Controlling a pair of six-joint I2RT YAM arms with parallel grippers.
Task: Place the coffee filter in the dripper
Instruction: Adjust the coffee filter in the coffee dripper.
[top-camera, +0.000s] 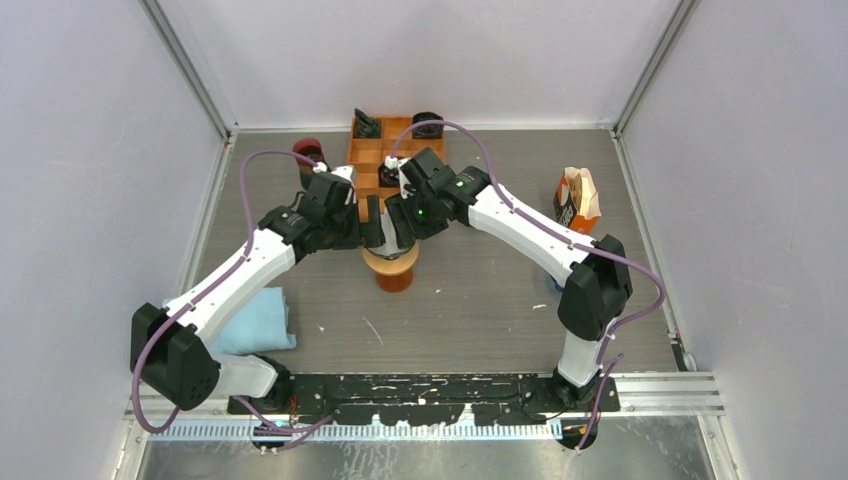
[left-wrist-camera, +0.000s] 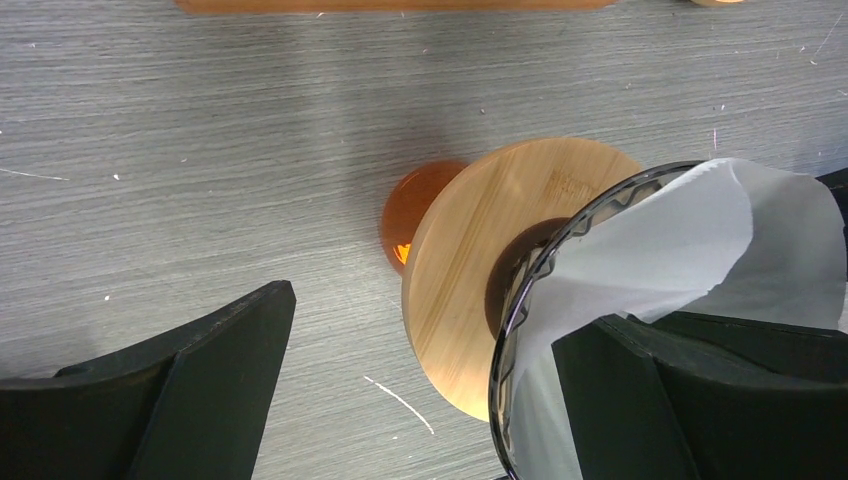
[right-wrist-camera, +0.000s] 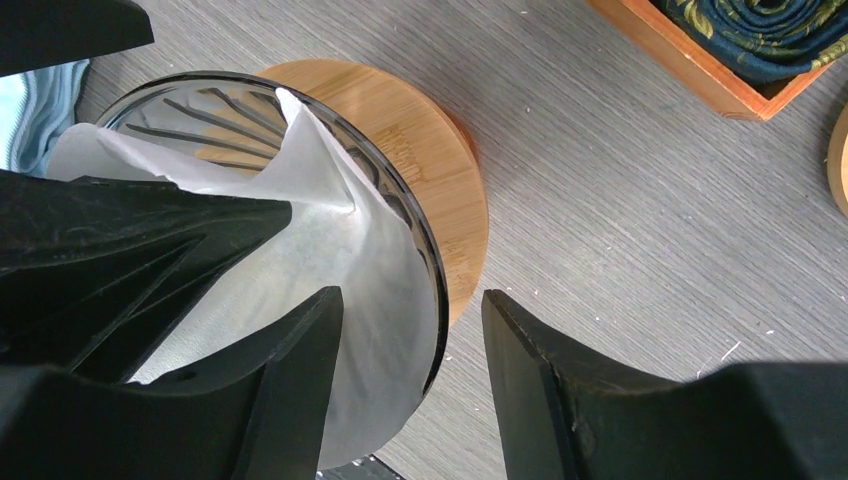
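Note:
The dripper (top-camera: 393, 258) is a ribbed glass cone (right-wrist-camera: 200, 100) on a round wooden collar (right-wrist-camera: 440, 170), standing on an orange vessel (left-wrist-camera: 410, 210) at mid-table. The white paper coffee filter (right-wrist-camera: 340, 240) lies inside the cone, with one folded edge standing above the rim (left-wrist-camera: 680, 240). My left gripper (left-wrist-camera: 425, 320) is wide open and straddles the rim, its right finger over the filter. My right gripper (right-wrist-camera: 412, 300) is open too, with one finger above the filter and the other outside the rim. Neither gripper holds the paper.
An orange wooden organiser (top-camera: 385, 150) with dark items stands behind the dripper, and one of its compartments holds a blue patterned cloth (right-wrist-camera: 740, 50). A dark red cup (top-camera: 307, 150) is at back left, a light blue cloth (top-camera: 255, 320) at front left, and an orange-and-white packet (top-camera: 578, 198) at right.

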